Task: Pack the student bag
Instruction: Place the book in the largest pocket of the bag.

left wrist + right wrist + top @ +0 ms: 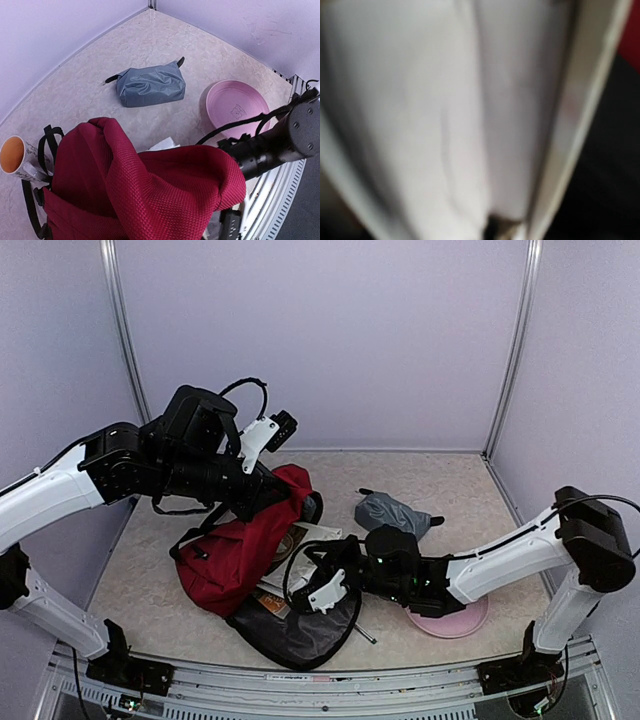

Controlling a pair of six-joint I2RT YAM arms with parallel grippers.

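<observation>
The student bag [235, 550], dark red with a black panel [295, 632], lies in the middle of the table. Its top fabric is raised. My left gripper [278, 490] is shut on that raised red fabric, which fills the lower left wrist view [150, 190] and hides the fingers. My right gripper [322, 588] is low at the bag's open side, over white paper or a book [300, 540]. The right wrist view is filled by a blurred white sheet [445, 115] very close to the lens, with red and black at its right edge; its fingers are hidden.
A small grey pouch [392, 512] lies behind the right arm, also in the left wrist view [150, 87]. A pink plate [455, 622] sits under the right forearm [237, 107]. A white mug with an orange inside [15, 156] stands beside the bag's black straps [42, 150].
</observation>
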